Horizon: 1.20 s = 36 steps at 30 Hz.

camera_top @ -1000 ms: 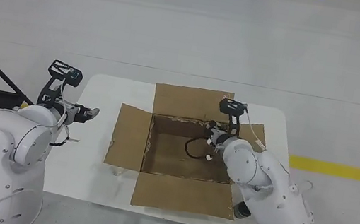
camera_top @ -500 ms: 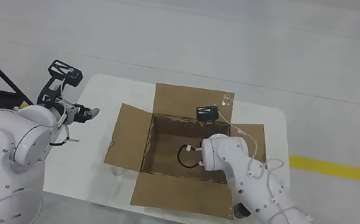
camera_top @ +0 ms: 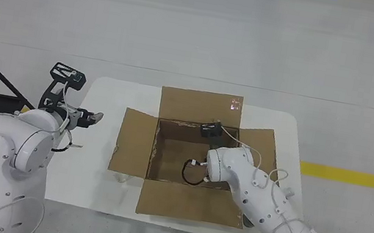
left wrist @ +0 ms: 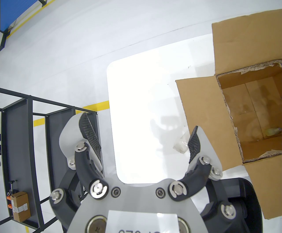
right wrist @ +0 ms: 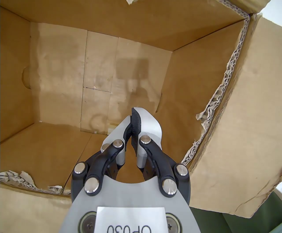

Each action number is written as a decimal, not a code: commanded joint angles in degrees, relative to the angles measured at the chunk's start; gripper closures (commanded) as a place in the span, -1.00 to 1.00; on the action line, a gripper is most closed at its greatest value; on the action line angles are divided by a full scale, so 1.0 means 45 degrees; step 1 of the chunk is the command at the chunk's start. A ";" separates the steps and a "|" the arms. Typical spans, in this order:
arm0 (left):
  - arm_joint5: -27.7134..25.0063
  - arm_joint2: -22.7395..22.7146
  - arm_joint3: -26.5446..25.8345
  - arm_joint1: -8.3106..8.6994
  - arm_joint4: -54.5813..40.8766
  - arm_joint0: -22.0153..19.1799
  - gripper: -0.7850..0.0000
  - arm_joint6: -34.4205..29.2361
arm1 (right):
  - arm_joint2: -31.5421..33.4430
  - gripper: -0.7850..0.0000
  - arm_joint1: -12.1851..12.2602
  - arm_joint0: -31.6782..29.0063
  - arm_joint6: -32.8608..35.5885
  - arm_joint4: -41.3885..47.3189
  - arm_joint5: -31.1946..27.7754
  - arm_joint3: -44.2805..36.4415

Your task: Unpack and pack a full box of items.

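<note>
Overhead, white table on pale floor, cardboard box, left claw spread, right claw closed inside.

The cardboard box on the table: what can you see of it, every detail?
The cardboard box is brown corrugated board, standing upright on the white table with four flaps folded outward. Its rim is torn and ragged, its floor stained, and one wall has a half-round notch. A small pale thing lies on the floor by one wall. The right tool, shut, hangs inside it.
</note>
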 commanded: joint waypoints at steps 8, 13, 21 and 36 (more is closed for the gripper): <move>0.0000 0.0000 0.0000 0.0000 0.0000 0.0000 -1.00 0.0000 | -0.0690 0.97 -0.0488 0.0498 0.0620 0.0419 -0.1224 0.1361; 0.0000 0.0000 0.0000 0.0000 0.0000 0.0000 -1.00 0.0000 | -0.1244 0.37 -0.1071 0.1095 0.1042 0.0956 -0.1117 0.2493; 0.0000 0.0000 0.0000 0.0000 0.0000 0.0000 -1.00 0.0000 | -0.1581 0.07 -0.1689 0.1489 0.1250 0.1433 -0.1255 0.4050; 0.0000 0.0000 0.0000 0.0000 0.0000 0.0000 -1.00 0.0000 | -0.1593 -0.39 -0.2335 0.1711 0.1559 0.1791 -0.1564 0.5649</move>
